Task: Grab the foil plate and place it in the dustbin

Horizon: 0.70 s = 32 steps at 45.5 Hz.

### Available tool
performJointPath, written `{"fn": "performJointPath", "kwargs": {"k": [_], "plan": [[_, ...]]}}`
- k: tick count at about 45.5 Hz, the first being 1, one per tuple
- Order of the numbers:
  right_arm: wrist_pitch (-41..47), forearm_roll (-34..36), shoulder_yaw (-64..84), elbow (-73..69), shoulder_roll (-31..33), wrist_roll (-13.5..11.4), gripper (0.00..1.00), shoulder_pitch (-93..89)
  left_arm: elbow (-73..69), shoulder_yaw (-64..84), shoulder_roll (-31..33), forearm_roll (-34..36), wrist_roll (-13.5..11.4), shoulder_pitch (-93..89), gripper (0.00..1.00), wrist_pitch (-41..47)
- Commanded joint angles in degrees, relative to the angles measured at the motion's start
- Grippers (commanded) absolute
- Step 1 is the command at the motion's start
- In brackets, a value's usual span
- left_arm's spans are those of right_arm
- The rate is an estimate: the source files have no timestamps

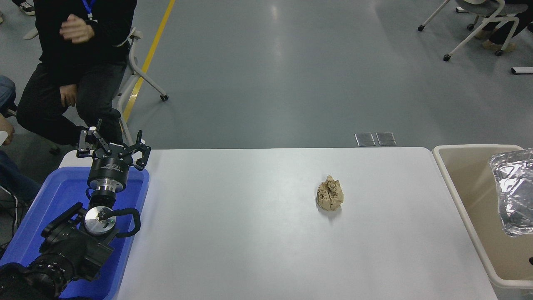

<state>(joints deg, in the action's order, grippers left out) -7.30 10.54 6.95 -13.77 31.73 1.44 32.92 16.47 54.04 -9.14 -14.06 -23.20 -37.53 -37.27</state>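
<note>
The foil plate (514, 191) is shiny and crinkled, at the right edge of the head view. It lies tilted within the outline of the beige dustbin (462, 196); whether it rests on the bottom or is still in the air I cannot tell. No gripper shows on it. My right gripper is out of view; only a small dark bit shows at the right edge below the plate. My left gripper (112, 146) is parked at the lower left over the blue tray, open and empty.
A crumpled tan paper ball (330, 193) lies on the white table (250, 233) right of centre. The blue tray (50, 200) sits at the table's left end. A seated person (70, 62) is at the far left, and wheeled chairs stand at the far right.
</note>
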Motion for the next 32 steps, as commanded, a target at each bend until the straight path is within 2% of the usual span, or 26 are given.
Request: {"fn": "performJointPath", "kwargs": {"k": [1,5,8,26,32], "plan": [[-0.1,0.1,-2.8,0.8,-0.3,0.0,0.86,-0.4,0.1,-0.1,0.0,0.0,0.0,0.0,0.99,0.0],[0.1,0.1,-2.8,0.8,0.0,0.0,0.91,-0.3,0.1,-0.1,0.0,0.0,0.0,0.0,0.99,0.0],[0.4,0.1,-2.8,0.8,0.1,0.0,0.98,0.0,0.1,-0.1,0.0,0.0,0.0,0.0,0.99,0.0],[3.9,-1.2,-2.0,-0.1,1.0,0.0,1.0,8.7,0.1,-0.1,0.0,0.1,0.0,0.0,0.99,0.0],[6.6,-5.8,-1.7,-0.5,2.2,-0.1,1.0,13.5,0.1,-0.1,0.0,0.0,0.0,0.0,0.99,0.0]]}}
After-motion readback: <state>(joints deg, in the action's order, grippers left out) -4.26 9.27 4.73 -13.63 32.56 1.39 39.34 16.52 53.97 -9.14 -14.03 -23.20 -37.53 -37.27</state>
